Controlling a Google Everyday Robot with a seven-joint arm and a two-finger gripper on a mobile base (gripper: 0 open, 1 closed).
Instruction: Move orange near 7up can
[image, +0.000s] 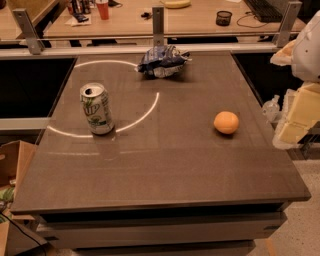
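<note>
Orange (226, 122) sits right of centre on worktop (165, 170), well apart from upright 7up can (97, 109) at left. Tool (296, 116) hangs off worktop's right edge, beyond orange; spread or pressed together, cannot tell. Likely step: reach for orange. Come down centred, since round fruit may roll. Dark glossy worktop, crumpled snack bag (162, 62) at back, wooden desks (130, 20) behind.
</note>
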